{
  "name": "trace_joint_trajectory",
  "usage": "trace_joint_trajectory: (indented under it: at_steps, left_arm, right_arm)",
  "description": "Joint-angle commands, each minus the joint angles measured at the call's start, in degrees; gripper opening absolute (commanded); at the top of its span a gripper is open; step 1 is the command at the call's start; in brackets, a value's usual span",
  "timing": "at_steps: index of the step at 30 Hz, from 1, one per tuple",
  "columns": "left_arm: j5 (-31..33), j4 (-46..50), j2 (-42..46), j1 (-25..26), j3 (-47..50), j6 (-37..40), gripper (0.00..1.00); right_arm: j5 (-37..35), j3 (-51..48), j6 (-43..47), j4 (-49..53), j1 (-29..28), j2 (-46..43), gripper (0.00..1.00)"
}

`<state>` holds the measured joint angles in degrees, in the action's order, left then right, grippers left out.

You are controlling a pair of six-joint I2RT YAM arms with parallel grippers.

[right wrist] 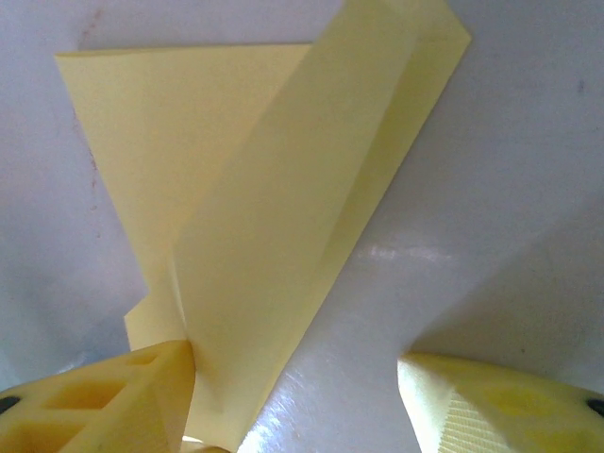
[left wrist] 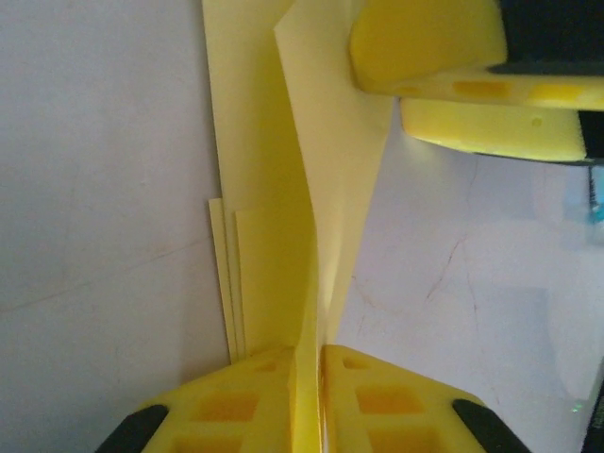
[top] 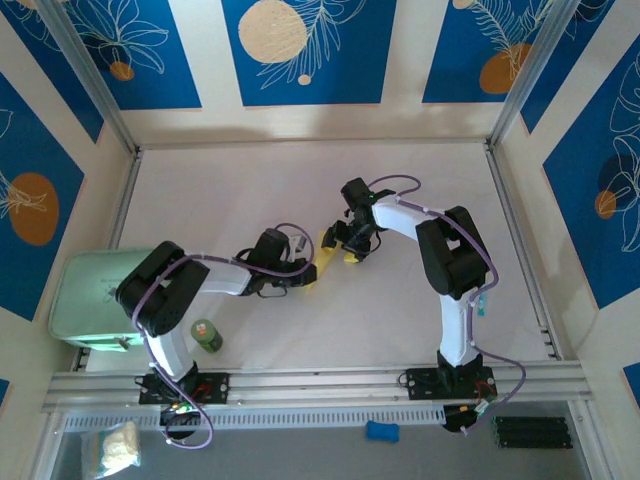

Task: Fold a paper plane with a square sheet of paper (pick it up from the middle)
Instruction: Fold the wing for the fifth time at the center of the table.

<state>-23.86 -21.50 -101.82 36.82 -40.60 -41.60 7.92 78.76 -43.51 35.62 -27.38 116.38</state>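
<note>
The pale-yellow sheet of paper (right wrist: 255, 208), folded into a narrow pointed shape with layered edges, lies mid-table with one flap standing up. In the left wrist view that upright flap (left wrist: 316, 255) runs straight between my left gripper's yellow fingers. My left gripper (left wrist: 319, 357) (top: 306, 272) is shut on it. My right gripper (right wrist: 293, 366) (top: 341, 247) stands open just beyond, at the paper's far end. Its left finger (right wrist: 123, 396) touches the raised flap and the other finger (right wrist: 500, 406) is well clear over bare table. Its fingers (left wrist: 425, 47) also show in the left wrist view.
A mint-green box (top: 92, 300) sits at the table's left edge, with a small green bottle (top: 207, 335) beside the left arm's base. Metal rails (top: 320, 382) border the near side. A blue object (top: 381, 431) lies below the rail.
</note>
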Motion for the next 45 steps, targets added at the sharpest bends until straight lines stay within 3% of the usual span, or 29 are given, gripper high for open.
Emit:
trace_joint_trajectory:
  at_steps: [1,7,13,24,34,45]
  left_arm:
    - [-0.76,0.17,-3.56,-0.34,1.47,-2.39,0.15]
    - [-2.40,0.38,-3.48,-1.06,1.24,-4.67,0.12]
    - [-4.74,1.48,-3.74,-1.79,0.44,-7.60,0.10]
    - [-8.88,-1.58,-4.53,-2.64,0.07,-14.44,0.09]
    - [-10.22,-3.97,-5.05,-2.98,0.41,-17.66,0.08]
    - [-9.96,-6.56,-5.49,-3.35,1.82,-19.60,0.12]
  right_arm:
    - [-2.16,-2.97,0.74,-0.50,-0.50,5.71,0.63]
    - [0.28,-2.69,2.33,-2.10,0.28,3.03,0.63]
    - [4.23,-3.99,5.73,-8.10,1.62,-5.50,0.64]
    - [12.95,-19.90,7.03,-27.23,2.27,-17.45,0.59]
    - [16.59,-16.69,4.60,-32.28,-0.43,-10.78,0.42]
    - [13.86,-11.70,5.10,-29.21,-2.18,-4.56,0.38]
